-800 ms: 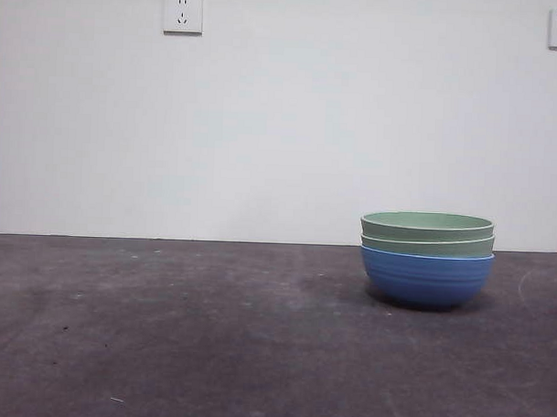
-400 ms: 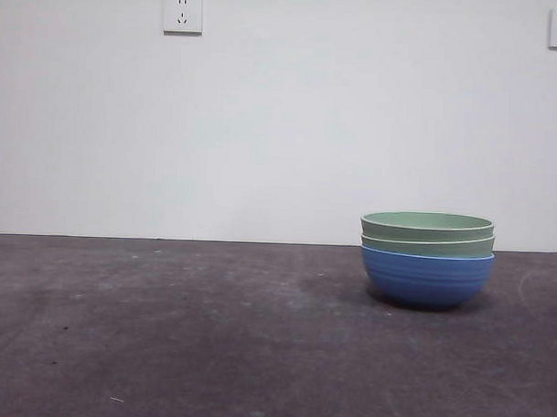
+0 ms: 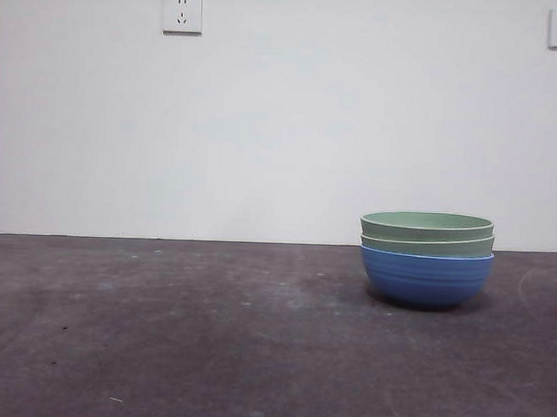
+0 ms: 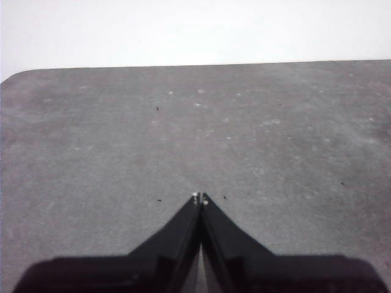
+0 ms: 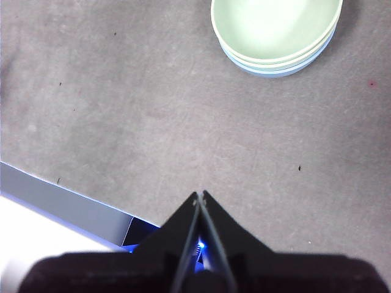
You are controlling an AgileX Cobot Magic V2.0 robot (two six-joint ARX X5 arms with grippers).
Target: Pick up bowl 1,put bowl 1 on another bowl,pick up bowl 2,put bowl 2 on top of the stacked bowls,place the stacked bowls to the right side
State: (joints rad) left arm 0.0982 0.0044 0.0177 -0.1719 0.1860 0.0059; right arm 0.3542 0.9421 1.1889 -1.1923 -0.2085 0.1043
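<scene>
- Bowls sit nested as one stack point(image 3: 427, 258) toward the right of the dark table point(image 3: 210, 343) in the front view: the blue bowl point(image 3: 426, 278) at the base, two pale green bowls inside it, the top green bowl point(image 3: 427, 223) showing its light rim just above the lower green bowl point(image 3: 427, 244).
- We judge the nesting sound: the rims run level and parallel, so each bowl appears seated squarely in the one below, and the stack rests on the table with nothing touching it.
- We read the task as done or nearly so, since all three are stacked and stand to the right side.
- Our left gripper point(image 4: 200, 198) has its jaws pressed together, holding nothing, over bare table with no bowl in its view.
- Our right gripper point(image 5: 200, 195) is likewise pinched closed and empty, well apart from the stack.
- Only the right wrist view looks down into the stack point(image 5: 276, 33), showing the top bowl's pale, empty inside and the table's edge nearby.
- Only the front view shows the side profile, the blue bowl's faint ribs and two wall sockets point(image 3: 182, 13); neither arm appears there.
</scene>
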